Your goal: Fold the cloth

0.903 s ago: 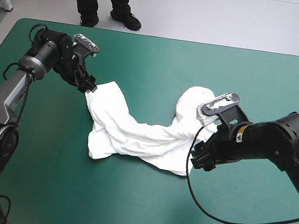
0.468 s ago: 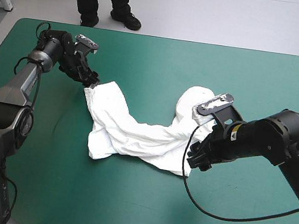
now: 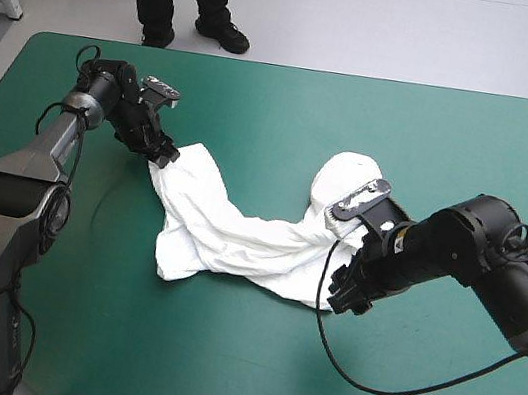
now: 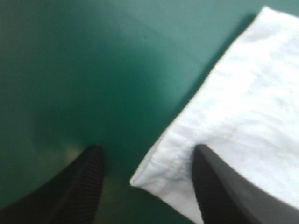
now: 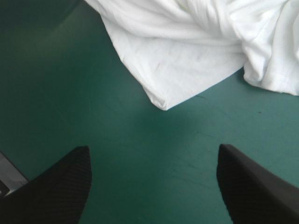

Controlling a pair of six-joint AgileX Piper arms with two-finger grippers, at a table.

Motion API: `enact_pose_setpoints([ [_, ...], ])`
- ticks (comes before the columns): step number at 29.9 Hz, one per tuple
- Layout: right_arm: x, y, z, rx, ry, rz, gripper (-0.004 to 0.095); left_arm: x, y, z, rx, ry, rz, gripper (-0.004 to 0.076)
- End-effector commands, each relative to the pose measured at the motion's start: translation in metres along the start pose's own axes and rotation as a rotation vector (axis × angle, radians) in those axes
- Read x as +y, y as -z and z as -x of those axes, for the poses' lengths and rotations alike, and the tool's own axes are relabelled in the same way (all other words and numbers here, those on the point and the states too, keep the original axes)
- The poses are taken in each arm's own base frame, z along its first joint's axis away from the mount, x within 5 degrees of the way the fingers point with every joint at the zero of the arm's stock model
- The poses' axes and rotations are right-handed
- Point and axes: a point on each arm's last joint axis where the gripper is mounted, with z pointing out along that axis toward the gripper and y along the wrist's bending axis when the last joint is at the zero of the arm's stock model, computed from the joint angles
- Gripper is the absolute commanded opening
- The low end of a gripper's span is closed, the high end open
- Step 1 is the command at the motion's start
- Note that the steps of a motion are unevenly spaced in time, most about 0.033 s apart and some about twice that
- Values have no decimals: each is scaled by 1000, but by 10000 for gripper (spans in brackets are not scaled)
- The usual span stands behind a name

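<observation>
**Q:** Where does the T-shirt lie?

**A:** The T-shirt, white and crumpled, lies in a loose band across the middle of the teal-green cover. One end is at the left gripper and the other is just ahead of the right gripper.

**Q:** What is the state of the left gripper?

**A:** Its fingers are parted and grip nothing. A hemmed corner of the T-shirt lies between them. One black finger overlaps the edge of the cloth; whether it touches cannot be told. The other finger is over bare cover beside the corner.

**Q:** And the right gripper?

**A:** Its fingers are spread wide and hold nothing. A pointed corner of the T-shirt lies ahead of the gripper, apart from both fingers. Only bare cover shows between them.
</observation>
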Motion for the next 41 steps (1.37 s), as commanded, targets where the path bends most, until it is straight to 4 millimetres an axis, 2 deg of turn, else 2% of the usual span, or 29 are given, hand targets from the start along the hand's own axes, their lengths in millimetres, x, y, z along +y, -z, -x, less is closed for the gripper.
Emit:
enact_pose_setpoints([
  [1, -1, -1, -9, 21, 58, -14, 661, -19, 15, 11, -56, -10, -57, 286],
  [7, -8, -17, -16, 73, 117, -73, 648, -32, 3, 16, -42, -25, -93, 11],
  [8, -8, -18, -14, 62, 132, -76, 648, -33, 1, 15, -37, -23, -103, -8],
  [15, -11, -42, 0, 52, 227, -43, 648, -36, 1, 16, -33, -8, -122, -10],
  [18, -11, -59, 7, 55, 238, 0, 648, -36, 1, 15, -31, -6, -128, -10],
  [27, 11, -120, 22, 160, 370, 22, 648, -42, 1, 18, -43, -7, -160, -10],
  [33, 6, -150, 23, 216, 367, 13, 636, -41, 1, 19, -55, -11, -154, -10],
  [38, 3, -177, 20, 296, 343, 7, 555, -41, 1, 20, -69, -8, -152, -10],
  [40, 3, -185, 18, 319, 331, 17, 461, -41, 1, 20, -69, -8, -152, -10],
  [41, 4, -188, 17, 332, 321, 30, 383, -41, 1, 20, -69, -8, -152, -10],
])
